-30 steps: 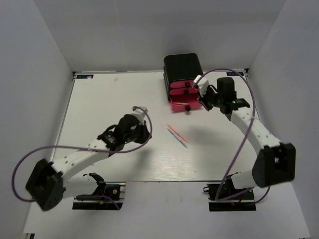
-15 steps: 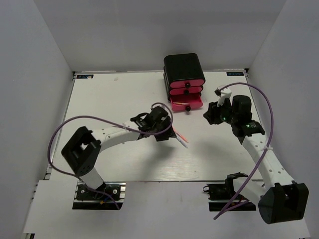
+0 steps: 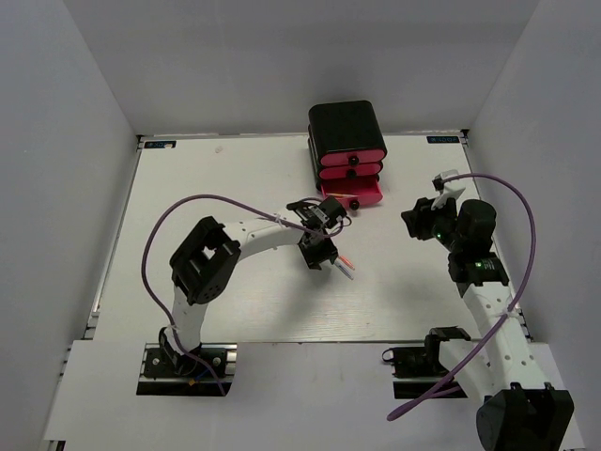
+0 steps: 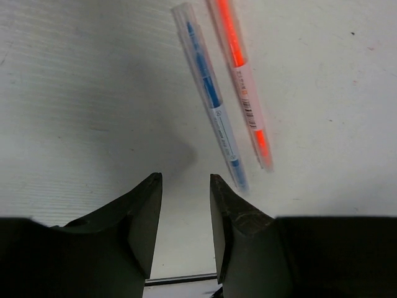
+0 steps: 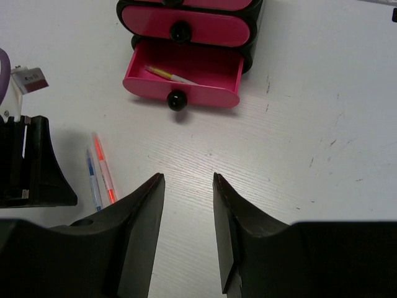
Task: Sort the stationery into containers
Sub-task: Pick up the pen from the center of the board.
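Observation:
A thin blue pen (image 4: 211,99) and a thin orange pen (image 4: 239,68) lie side by side on the white table, also seen in the top view (image 3: 344,264). My left gripper (image 4: 186,186) is open and empty, just short of the blue pen's near end; in the top view it (image 3: 324,259) hovers beside the pens. The black box (image 3: 346,132) holds three pink drawers. The bottom drawer (image 5: 205,96) is pulled open with a thin yellow stick (image 5: 170,75) inside. My right gripper (image 5: 188,180) is open and empty, apart from the drawer, to its right in the top view (image 3: 419,221).
The upper two drawers (image 5: 211,31) are shut. The left gripper's body (image 5: 31,161) shows at the left of the right wrist view, next to the pens (image 5: 99,177). White walls enclose the table (image 3: 207,188).
My left arm has reached right across the table to the two pens. My right arm has drawn back from the open drawer, toward the right and the near side.

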